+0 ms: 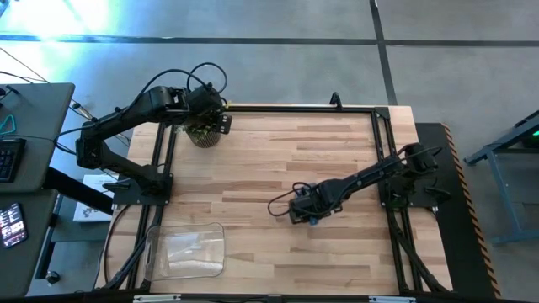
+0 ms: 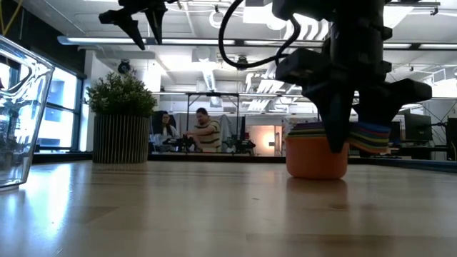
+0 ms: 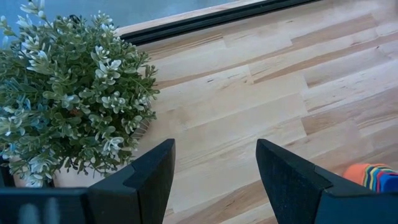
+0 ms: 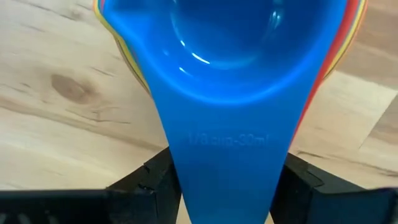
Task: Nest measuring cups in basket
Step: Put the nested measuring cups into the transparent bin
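Note:
The measuring cups (image 2: 316,153) stand nested in one stack on the table, right of centre. An orange cup is at the bottom and a blue cup (image 4: 236,56) on top, and their handles (image 2: 371,135) fan out to one side. My right gripper (image 4: 227,186) points down over the stack (image 1: 313,220), open, with a finger on each side of the blue handle. The clear basket (image 1: 185,251) sits on its base at the near left. My left gripper (image 3: 214,180) hangs open and high beside the plant, holding nothing. My right gripper comes from above, pointing down, with its fingers (image 4: 149,183) across the blue cup's flat handle (image 4: 227,143), one on each long edge. The handle fills the gap in the wrist view, so I cannot tell whether the fingers touch it. The stack rests on the table.
A small potted green plant (image 1: 202,135) stands at the far left, under my left arm. A black frame rail (image 1: 295,108) runs along the table's far edge and its sides. Bare wood lies between the stack and the basket. People sit in the room beyond the table (image 2: 203,132).

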`<state>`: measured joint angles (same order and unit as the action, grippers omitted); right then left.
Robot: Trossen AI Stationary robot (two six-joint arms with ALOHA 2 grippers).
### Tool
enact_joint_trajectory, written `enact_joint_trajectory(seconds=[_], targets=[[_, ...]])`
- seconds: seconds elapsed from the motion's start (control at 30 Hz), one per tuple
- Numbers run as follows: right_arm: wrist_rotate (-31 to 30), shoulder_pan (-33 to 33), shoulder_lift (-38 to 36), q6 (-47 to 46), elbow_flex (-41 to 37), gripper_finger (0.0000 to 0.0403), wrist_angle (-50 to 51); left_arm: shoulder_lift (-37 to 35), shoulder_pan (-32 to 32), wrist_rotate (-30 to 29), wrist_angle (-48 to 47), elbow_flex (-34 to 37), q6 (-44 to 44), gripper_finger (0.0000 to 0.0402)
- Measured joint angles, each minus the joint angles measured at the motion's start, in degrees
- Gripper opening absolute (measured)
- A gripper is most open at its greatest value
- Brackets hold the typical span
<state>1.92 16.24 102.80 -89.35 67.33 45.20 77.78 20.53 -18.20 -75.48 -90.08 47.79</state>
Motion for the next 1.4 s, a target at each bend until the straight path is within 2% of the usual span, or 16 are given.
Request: enact_joint_trajectory(seconds=[0.1,0.27,1.0,1.4], targets=[[-0.1,-0.7,0.0,1.1,0.0,0.0174,0.7,0.0,0.0,0.0,0.0,0.0,0.0,0.0216],[0.3,-1.5,0.0,2.5,0.0,0.0128,0.9,0.0,0.0,0.0,0.0,0.0,0.0,0.0216],[-1.3,-0.9,0.0,5.7,0.0,0.0128,-1.7,0.0,0.0,0.0,0.0,0.0,0.0,0.0216],[-4.2,1.3,0.0,6.0,3.8,0.0128,-1.3,0.0,0.0,0.0,0.0,0.0,0.0,0.0216]])
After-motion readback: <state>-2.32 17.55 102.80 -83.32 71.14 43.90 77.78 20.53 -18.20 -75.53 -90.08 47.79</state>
